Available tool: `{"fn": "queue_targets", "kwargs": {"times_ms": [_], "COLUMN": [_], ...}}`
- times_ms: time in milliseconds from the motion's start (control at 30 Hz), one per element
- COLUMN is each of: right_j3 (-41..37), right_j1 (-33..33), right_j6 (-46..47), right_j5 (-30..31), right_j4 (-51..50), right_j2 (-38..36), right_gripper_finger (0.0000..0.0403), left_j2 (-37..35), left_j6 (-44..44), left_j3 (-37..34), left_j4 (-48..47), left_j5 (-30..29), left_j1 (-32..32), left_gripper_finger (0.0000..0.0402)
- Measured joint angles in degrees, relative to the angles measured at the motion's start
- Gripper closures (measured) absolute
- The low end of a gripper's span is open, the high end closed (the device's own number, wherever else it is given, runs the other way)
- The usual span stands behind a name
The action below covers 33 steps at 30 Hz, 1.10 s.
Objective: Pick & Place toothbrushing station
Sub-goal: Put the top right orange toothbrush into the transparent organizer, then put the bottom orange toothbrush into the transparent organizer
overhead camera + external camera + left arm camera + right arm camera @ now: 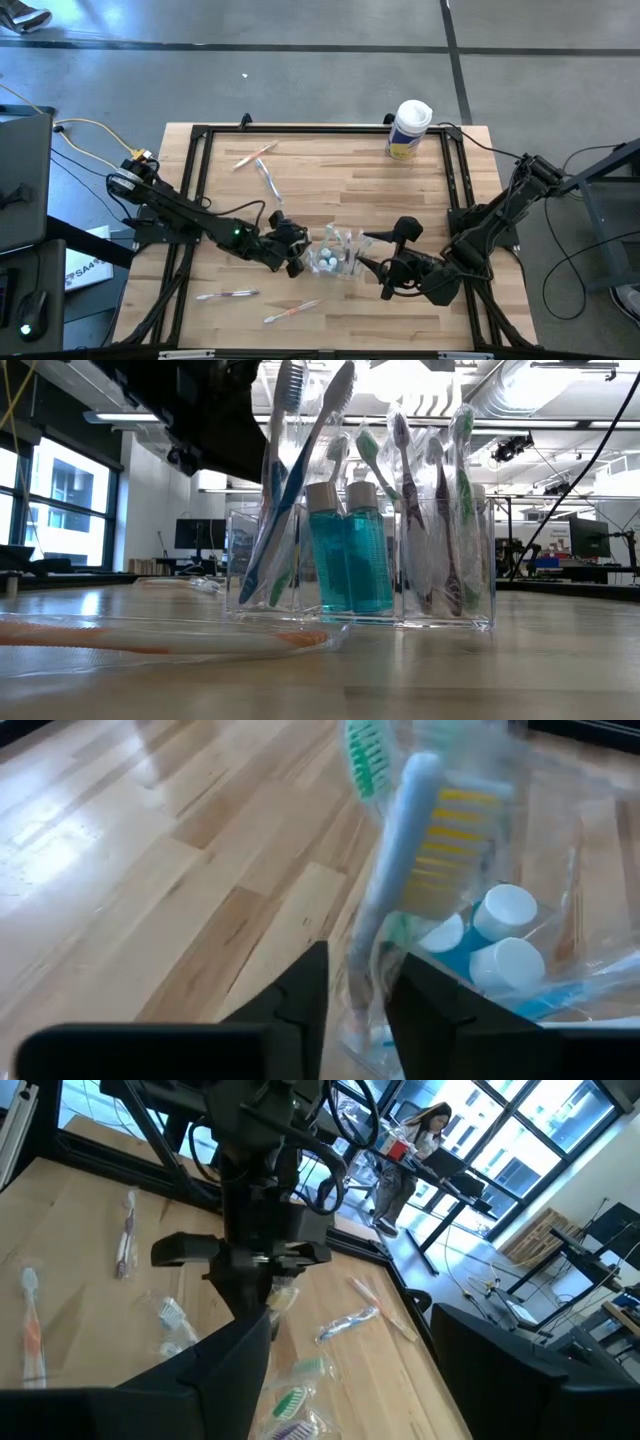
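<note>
The toothbrushing station [338,252] is a clear plastic holder standing on its base at the table's middle, with wrapped toothbrushes and small blue white-capped bottles [350,550] upright inside. My left gripper [298,255] is at its left side, opening around a wrapped toothbrush [400,870] with yellow bristles that stands in the holder. My right gripper [368,258] is wide open just to the holder's right and touches nothing; in its own wrist view [350,1380] the left arm shows straight ahead. My left gripper has the wrapped toothbrush's pale handle [365,955] loose between its two fingers, below the bristle head. The fingers come from the table's left and lie across the handle. The brush stands roughly upright, head up; whether its lower end rests in the holder is hidden.
Loose wrapped toothbrushes lie on the table: two at the far left [255,155], [265,178], and two near the front edge [228,295], [292,311]. A white canister with a yellow label [408,130] stands at the far right. A black frame [195,160] borders the table.
</note>
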Motion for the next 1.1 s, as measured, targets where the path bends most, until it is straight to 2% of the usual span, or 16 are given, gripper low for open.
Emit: {"fn": "queue_targets", "kwargs": {"times_ms": [667, 900, 1100], "right_j3": [0.0, 0.0, 0.0], "right_j1": [0.0, 0.0, 0.0], "right_j6": [0.2, 0.2, 0.2], "right_j5": [-1.7, -1.7, -1.7], "right_j4": [-0.4, -0.4, -0.4], "right_j2": [0.0, 0.0, 0.0], "right_gripper_finger": [0.0135, 0.0135, 0.0135], "left_j2": [-0.8, -1.6, -3.3], "left_j6": [6.4, 10.8, 11.5], "left_j3": [3.2, 6.1, 11.1], "left_j4": [0.7, -0.8, -13.3], "left_j5": [-0.5, -1.1, -3.5], "left_j1": [0.0, 0.0, -0.1], "left_gripper_finger": [0.0181, 0.0171, 0.0171]}}
